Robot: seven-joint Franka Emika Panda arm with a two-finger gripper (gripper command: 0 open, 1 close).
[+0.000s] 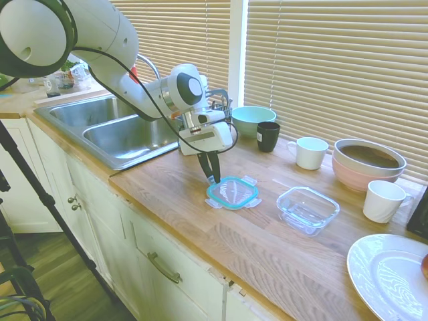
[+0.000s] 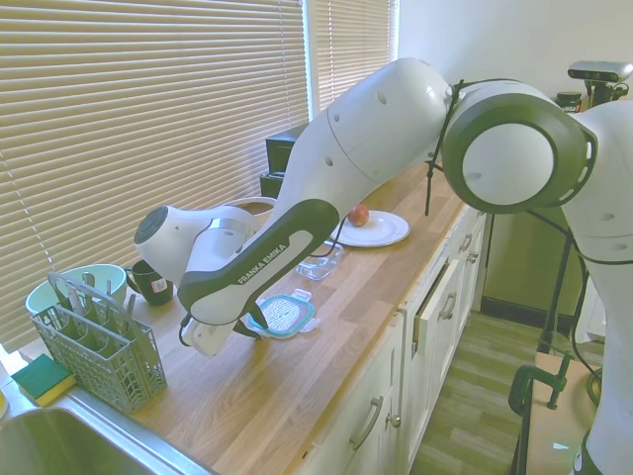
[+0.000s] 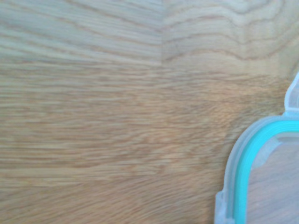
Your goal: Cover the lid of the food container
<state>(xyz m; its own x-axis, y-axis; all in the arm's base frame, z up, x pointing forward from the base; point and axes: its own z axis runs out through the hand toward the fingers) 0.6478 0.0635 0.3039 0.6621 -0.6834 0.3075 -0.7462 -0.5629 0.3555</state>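
The lid lies flat on the wooden counter, near the front edge, just right of the sink. The food container stands apart to its right, uncovered. The jaws point down at the lid's far-left edge; they look nearly closed, perhaps pinching the rim, though I cannot tell for sure. In the wrist view only the lid's teal corner shows.

The lid lies flat on the counter, between the sink and the food container. The cups and bowls stand behind the lid, near the blinds.
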